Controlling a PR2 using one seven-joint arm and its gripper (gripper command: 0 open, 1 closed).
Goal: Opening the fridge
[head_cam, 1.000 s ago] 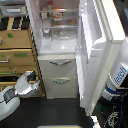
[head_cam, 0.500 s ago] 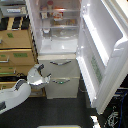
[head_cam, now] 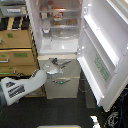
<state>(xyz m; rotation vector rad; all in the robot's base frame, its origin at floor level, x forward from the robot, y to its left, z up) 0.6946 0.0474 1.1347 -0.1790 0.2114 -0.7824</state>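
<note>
While its upper door hangs wide:
Fridge (head_cam: 60, 47): white, mid-frame, interior shelves lit and stocked.
Door (head_cam: 102, 55): swung toward the exterior view's right, inner racks showing.
Cabinet (head_cam: 17, 50): tan, at the fridge's left.
Arm (head_cam: 22, 87): white, reaching from lower left.
Drawers: 2 below, upper (head_cam: 62, 67), lower (head_cam: 62, 86).
End effector (head_cam: 59, 63): at the upper drawer; grip state unclear.
</note>
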